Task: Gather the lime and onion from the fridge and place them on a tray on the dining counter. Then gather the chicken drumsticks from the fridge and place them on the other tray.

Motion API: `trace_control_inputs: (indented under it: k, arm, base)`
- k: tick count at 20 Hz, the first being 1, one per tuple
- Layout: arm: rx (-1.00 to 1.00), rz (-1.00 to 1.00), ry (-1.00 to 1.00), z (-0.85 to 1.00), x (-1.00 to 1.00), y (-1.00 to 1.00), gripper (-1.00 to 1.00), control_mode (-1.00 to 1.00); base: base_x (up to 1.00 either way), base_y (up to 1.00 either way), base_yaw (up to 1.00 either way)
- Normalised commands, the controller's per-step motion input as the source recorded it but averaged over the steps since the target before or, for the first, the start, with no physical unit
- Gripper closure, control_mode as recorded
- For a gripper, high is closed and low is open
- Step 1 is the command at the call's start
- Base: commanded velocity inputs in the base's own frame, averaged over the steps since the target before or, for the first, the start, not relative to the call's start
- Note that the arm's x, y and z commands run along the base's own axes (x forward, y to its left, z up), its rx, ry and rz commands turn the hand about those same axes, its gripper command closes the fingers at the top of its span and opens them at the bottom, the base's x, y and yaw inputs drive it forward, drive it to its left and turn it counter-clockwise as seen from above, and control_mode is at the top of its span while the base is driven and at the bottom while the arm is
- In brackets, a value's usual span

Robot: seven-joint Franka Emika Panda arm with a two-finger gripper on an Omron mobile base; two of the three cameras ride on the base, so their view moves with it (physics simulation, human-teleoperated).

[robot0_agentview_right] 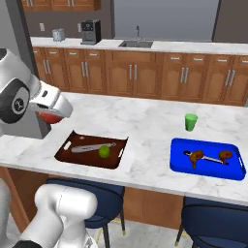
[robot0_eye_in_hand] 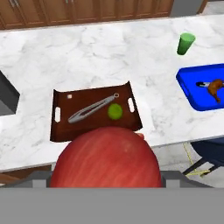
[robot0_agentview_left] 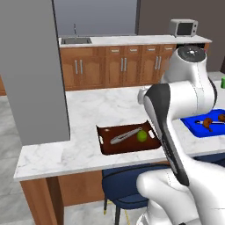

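My gripper (robot0_agentview_right: 51, 114) is shut on the onion (robot0_eye_in_hand: 105, 159), a dark-red ball that hides the fingertips in the hand view. It hovers above the near left edge of the dining counter (robot0_agentview_right: 145, 121), short of the brown tray (robot0_eye_in_hand: 65, 124). The lime (robot0_eye_in_hand: 114, 111) lies in that tray beside grey tongs (robot0_eye_in_hand: 89, 109); both lime (robot0_agentview_left: 141, 136) and tray (robot0_agentview_left: 110, 145) also show from the left base. To the right sits the blue tray (robot0_agentview_right: 208, 168) with two chicken drumsticks (robot0_agentview_right: 196, 156). The fridge is out of view.
A green cup (robot0_agentview_right: 191, 121) stands on the counter behind the blue tray. A tall grey panel (robot0_agentview_left: 30, 66) rises at the counter's left end. Dark blue stools (robot0_agentview_right: 213, 218) are tucked under the near edge. The wall counter with sink (robot0_agentview_left: 75, 41) and microwave (robot0_agentview_left: 183, 27) runs along the back.
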Motion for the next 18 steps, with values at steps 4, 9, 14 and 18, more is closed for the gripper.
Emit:
trace_control_inputs:
  k: [4, 9, 14, 18]
  arm:
    - [0.07, 0.02, 0.18, -0.76, 0.68, 0.1, 1.0, -1.0]
    - [0.0, 0.1, 0.16, -0.61, 0.21, 0.01, 1.0, -1.0]
    - [0.0, 0.03, 0.14, -0.55, 0.43, 0.1, 1.0, -1.0]
    - [0.0, 0.0, 0.06, -0.37, 0.57, 0.13, 1.0, -1.0]
  base:
    - [0.0, 0.0, 0.0]
    - [0.0, 0.0, 0.0]
    - [0.0, 0.0, 0.0]
    - [0.0, 0.0, 0.0]
